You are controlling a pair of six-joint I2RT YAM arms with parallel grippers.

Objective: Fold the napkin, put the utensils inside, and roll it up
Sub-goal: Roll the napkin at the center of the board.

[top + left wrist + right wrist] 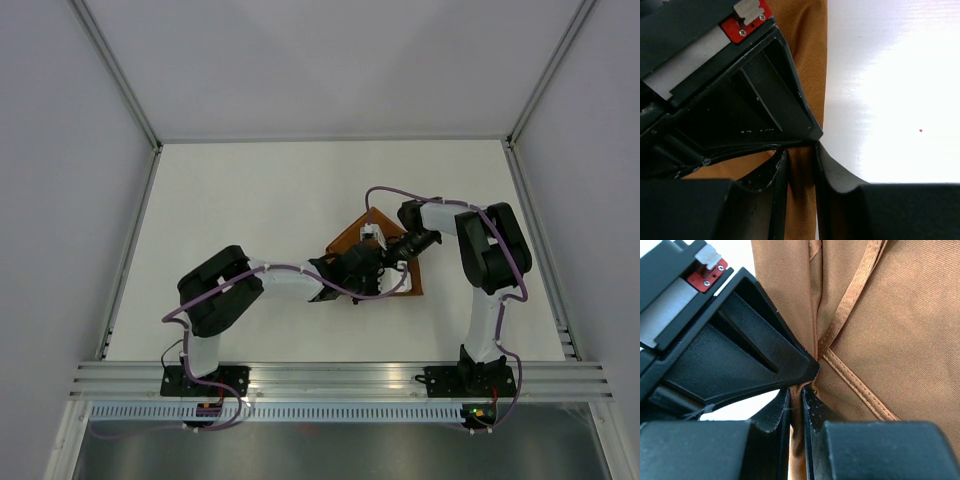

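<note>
Progress, judged from the layout: first fold done, nothing more. Lying as a rough triangle near the middle of the worktop (250, 190), the napkin (347, 240), with hemmed edges (846, 305) crossing over one another in the right wrist view. No sight of the knife in any view, so placing it and rolling up judged as left to do. Both arms over the cloth, close together. Right end effector (796, 392) pressed nearly together, pinching a thin ridge of the napkin beside the hem. Left end effector (801, 150) at the cloth's edge against bare worktop, fingers (777, 180) narrowly parted with orange fabric showing between them; cannot tell whether gripping it or only poised over it.
</note>
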